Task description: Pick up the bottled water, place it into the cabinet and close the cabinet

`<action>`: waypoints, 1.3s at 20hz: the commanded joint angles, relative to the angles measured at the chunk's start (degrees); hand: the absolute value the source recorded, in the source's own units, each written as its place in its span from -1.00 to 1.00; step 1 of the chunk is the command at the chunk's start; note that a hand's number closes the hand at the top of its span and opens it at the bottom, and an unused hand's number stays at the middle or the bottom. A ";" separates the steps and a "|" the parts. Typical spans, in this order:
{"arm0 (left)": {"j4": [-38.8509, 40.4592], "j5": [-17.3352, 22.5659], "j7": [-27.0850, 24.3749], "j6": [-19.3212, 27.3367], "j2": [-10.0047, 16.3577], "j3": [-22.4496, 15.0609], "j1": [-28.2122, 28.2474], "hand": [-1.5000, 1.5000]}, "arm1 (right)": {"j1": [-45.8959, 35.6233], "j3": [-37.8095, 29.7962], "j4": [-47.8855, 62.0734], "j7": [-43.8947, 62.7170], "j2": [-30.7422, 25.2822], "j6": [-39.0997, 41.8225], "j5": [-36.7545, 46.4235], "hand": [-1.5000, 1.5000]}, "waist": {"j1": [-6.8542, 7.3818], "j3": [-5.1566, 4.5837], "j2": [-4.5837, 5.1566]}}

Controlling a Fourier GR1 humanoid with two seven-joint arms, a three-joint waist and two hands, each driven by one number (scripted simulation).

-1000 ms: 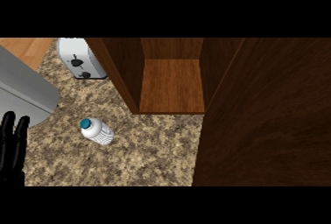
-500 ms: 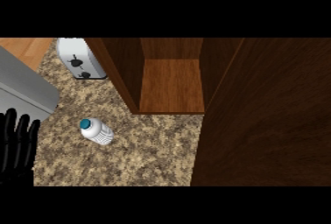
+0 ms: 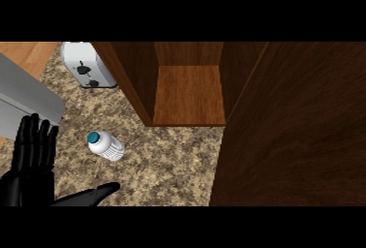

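Left hand (image 3: pixel 28 180): lower left corner of head view, over the counter (image 3: pixel 168 162). Fingers straight and together, pointing toward the top of the view; thumb stuck out to the right. Released, holding nothing. Fingertips reach up to the edge of a grey block (image 3: pixel 22 97) at the left side.

Right hand: not in the view.

Bottle (image 3: pixel 107 146): on the speckled counter, just right of my fingers and above my thumb, apart from both. White ribbed body, teal cap at its upper-left end. Cannot tell whether it stands or lies on its side from this steep angle. Nothing touches it.

Cabinet (image 3: pixel 190 94): open, dark wood walls, lighter brown floor inside, nothing seen on that floor. Its front lip sits up and to the right of the bottle, near but apart. Door (image 3: pixel 300 126): swung open, a broad dark panel filling the right side of the view and covering the counter there.

Toaster (image 3: pixel 87 64): silver, top left, beside the cabinet's left wall, well apart from the bottle.
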 commanded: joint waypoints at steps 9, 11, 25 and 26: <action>18.99 5.09 -11.09 -2.40 -0.65 5.32 -1.62 -1.00 | -1.34 0.63 -5.42 3.09 -2.70 -2.90 4.75 -1.00 | 0.00 0.01 0.02; 26.07 10.49 -16.00 -7.20 1.68 10.78 -2.15 -1.00 | -3.27 2.50 -2.37 2.68 -1.92 -3.78 6.55 -1.00 | 0.06 -0.04 0.07; 55.93 13.82 -33.84 -12.25 2.18 17.72 -12.37 -1.00 | -3.90 6.43 -7.53 8.26 -3.57 -7.72 8.99 -1.00 | -0.41 -0.06 0.02; 54.36 12.80 -33.33 -11.83 1.57 16.21 -12.04 -1.00 | -8.63 2.83 -7.31 12.57 -2.93 -8.64 8.16 -1.00 | -0.09 -0.06 0.06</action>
